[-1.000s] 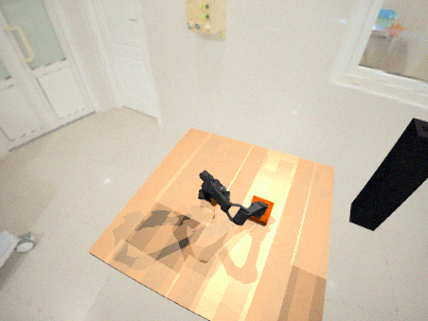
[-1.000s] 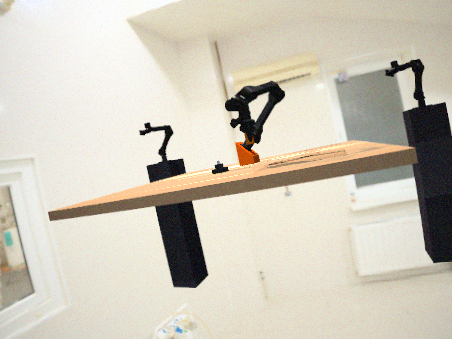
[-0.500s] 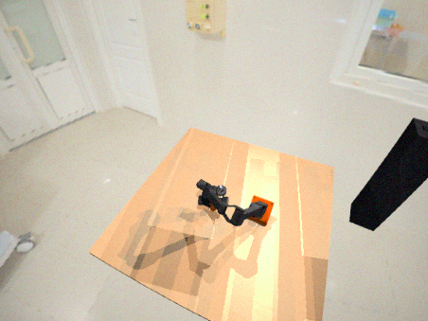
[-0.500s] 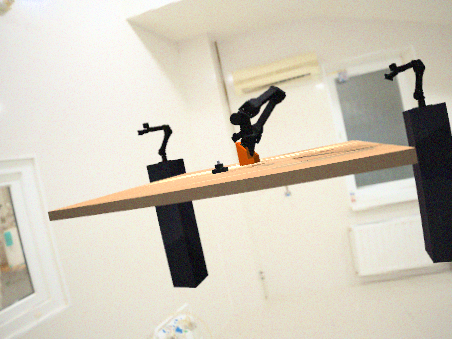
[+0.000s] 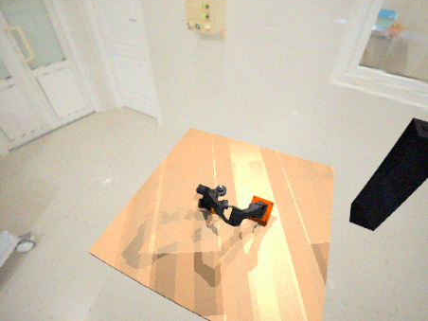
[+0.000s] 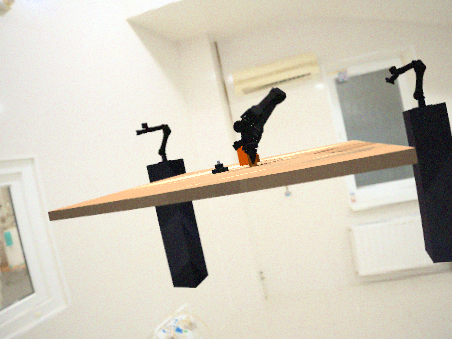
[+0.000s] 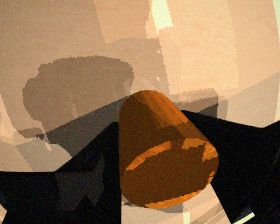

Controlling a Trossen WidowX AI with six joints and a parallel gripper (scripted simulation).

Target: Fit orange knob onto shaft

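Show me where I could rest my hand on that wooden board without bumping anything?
The wide strip along the board's near and left edges looks free. It is crowded mid-board, where the claw holds the orange knob beside the pedestal and the arm's orange base.

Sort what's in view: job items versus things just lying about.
Job:
orange knob, held shut in the claw
round pedestal
wooden table

Lying about:
dark pillars
wall box
air conditioner
radiator

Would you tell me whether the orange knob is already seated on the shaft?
Not seated. The end effector is shut on the orange knob, and the pedestal stands apart in the exterior view.
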